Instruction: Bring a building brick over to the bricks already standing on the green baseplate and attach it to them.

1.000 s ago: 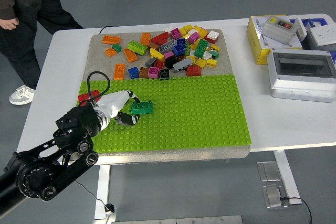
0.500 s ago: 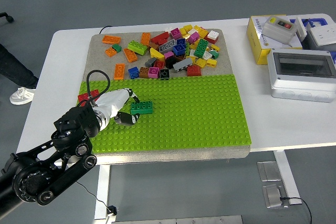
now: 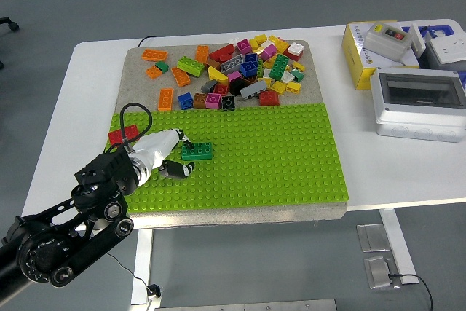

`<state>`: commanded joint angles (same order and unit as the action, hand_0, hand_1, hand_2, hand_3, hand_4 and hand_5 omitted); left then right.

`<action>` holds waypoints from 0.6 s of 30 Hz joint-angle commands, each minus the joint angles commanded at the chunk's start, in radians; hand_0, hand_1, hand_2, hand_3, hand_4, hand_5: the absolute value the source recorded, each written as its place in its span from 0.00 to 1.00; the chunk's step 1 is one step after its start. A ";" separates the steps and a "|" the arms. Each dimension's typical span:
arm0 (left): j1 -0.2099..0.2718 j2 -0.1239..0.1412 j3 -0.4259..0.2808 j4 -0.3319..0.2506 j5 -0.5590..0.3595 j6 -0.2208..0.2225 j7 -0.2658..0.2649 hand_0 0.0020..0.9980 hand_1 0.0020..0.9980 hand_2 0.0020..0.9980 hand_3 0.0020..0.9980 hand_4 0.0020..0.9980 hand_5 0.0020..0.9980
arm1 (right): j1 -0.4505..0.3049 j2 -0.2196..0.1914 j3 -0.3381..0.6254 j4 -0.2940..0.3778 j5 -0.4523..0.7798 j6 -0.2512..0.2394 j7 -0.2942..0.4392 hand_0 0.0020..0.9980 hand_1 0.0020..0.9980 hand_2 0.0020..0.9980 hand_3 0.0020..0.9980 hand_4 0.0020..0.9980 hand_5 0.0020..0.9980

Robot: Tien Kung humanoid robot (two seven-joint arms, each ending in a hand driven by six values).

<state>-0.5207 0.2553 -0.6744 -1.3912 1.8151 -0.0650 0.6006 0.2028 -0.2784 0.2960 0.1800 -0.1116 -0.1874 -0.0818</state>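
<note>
Here, left hand (image 3: 166, 152) fingers (image 3: 177, 169) stand open around green brick (image 3: 197, 151) on green baseplate (image 3: 277, 158); no legible writing.

A white table (image 3: 65, 129) carried everything. On its left and middle part lay a grey mat (image 3: 138, 78), reaching to the table's near edge. At the right end, well apart from the mat, stood a yellow box (image 3: 358, 60) and, just beside it and nearer the front, a grey plastic enclosure with a clear lid (image 3: 420, 103).
</note>
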 joint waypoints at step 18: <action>0.014 0.006 -0.018 -0.014 0.019 0.010 -0.001 1.00 1.00 1.00 0.68 0.64 0.29 | 0.002 -0.001 -0.015 0.000 0.010 0.000 0.002 0.67 0.64 0.67 0.71 0.58 0.74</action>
<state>-0.5064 0.2615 -0.6926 -1.4057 1.8340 -0.0554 0.5995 0.2047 -0.2791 0.2814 0.1800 -0.1020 -0.1873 -0.0797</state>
